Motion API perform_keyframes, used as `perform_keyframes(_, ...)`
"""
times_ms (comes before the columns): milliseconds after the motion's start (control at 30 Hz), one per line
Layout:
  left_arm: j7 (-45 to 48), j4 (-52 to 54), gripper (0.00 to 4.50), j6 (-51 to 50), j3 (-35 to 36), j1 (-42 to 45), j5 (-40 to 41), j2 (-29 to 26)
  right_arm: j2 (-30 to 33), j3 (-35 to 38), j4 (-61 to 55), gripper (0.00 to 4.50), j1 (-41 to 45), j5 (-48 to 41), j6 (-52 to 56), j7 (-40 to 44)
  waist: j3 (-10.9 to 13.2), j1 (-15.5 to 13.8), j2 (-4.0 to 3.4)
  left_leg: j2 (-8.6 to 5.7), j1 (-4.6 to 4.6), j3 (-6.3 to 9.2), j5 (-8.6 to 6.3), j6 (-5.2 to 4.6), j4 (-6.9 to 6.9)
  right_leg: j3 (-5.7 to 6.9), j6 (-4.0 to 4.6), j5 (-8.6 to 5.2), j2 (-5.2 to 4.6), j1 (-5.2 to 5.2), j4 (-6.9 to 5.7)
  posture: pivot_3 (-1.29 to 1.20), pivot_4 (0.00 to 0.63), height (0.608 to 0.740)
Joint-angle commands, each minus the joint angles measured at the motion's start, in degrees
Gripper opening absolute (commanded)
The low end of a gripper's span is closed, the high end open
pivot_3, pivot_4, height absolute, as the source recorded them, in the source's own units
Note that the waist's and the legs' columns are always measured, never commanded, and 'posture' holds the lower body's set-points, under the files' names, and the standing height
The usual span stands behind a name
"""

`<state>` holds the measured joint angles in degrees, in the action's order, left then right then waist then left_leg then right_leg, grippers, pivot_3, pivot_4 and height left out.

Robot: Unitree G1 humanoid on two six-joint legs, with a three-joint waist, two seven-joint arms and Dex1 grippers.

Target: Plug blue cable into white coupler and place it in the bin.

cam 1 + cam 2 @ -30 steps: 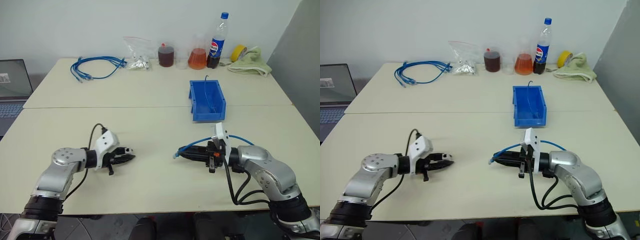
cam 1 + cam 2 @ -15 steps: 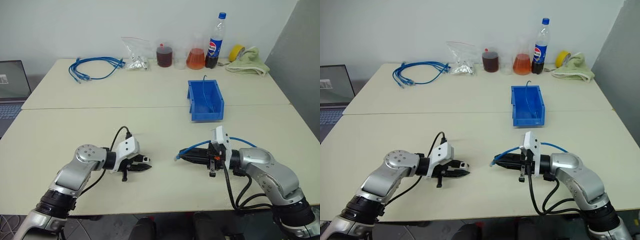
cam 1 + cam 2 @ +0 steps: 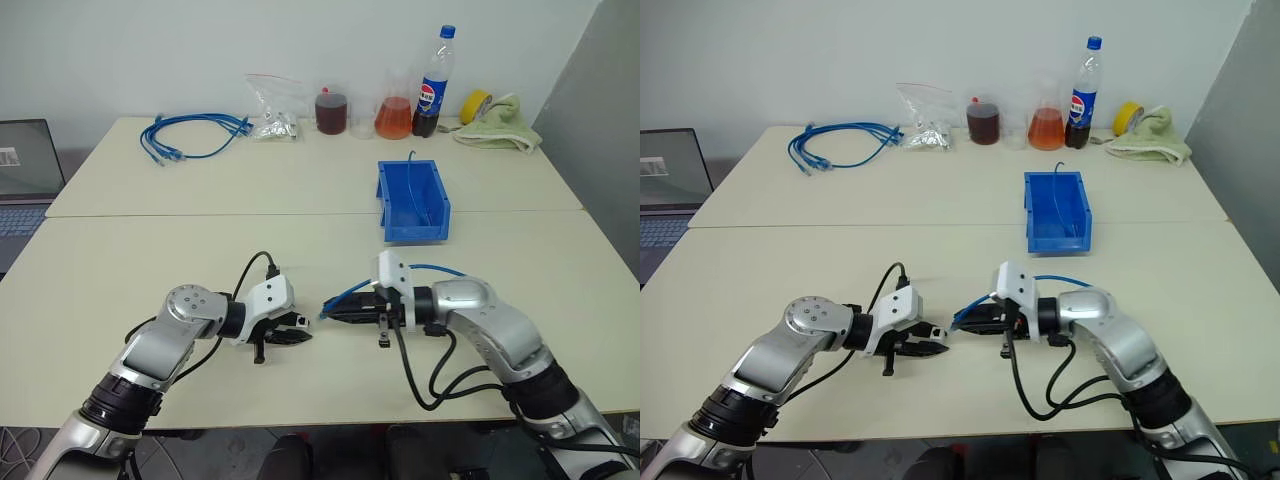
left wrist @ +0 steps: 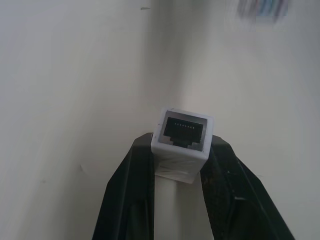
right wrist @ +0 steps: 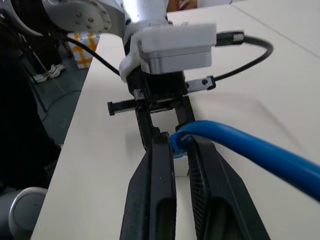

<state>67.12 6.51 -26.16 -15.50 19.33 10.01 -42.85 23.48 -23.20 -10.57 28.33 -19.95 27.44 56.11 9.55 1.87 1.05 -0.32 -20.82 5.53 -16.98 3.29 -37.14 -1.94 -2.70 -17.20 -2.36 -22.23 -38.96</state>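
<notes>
Left gripper (image 3: 300, 334) moved inward toward 3 o'clock since earlier, pinching white coupler (image 4: 182, 137). Right gripper (image 3: 335, 311) shifted toward 9 o'clock, clamped on blue cable (image 5: 240, 145), tips now nearly meeting. Bin (image 3: 413, 201) unmoved at 1 o'clock.

Bin (image 3: 413, 203) behind right gripper (image 3: 326, 311); left gripper (image 3: 306, 335) just left of it.

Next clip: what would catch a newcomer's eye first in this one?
Near the table's front edge the two grippers face each other tip to tip: the left gripper holds the white coupler with its dark socket facing out, and the right gripper pinches the blue cable near its end. Behind them, mid-table, stands the bin, bright blue.
</notes>
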Motion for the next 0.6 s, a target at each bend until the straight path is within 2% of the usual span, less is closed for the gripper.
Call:
perform_keyframes(33,0.88,0.48,0.93,-0.8,-1.69,-0.1,-0.87,-0.75,-2.14,-1.63,2.06,0.09,3.12,2.99,-2.64,0.06,0.0,0.01,0.0,0.0,0.0,0.01,0.0,0.0,0.0,0.01,0.0,0.0,0.0,0.0,0.0,0.0,0.15,0.74)
perform_keyframes(600,-0.08,-0.06,0.93,-1.6,-1.7,0.3,-1.17,-0.53,-5.34,-3.17,4.76,0.09,3.9,9.41,-2.48,-2.14,0.0,0.03,-0.01,0.0,0.01,0.02,0.0,0.0,-0.01,0.01,0.0,0.0,0.0,0.0,-0.02,0.0,0.15,0.74)
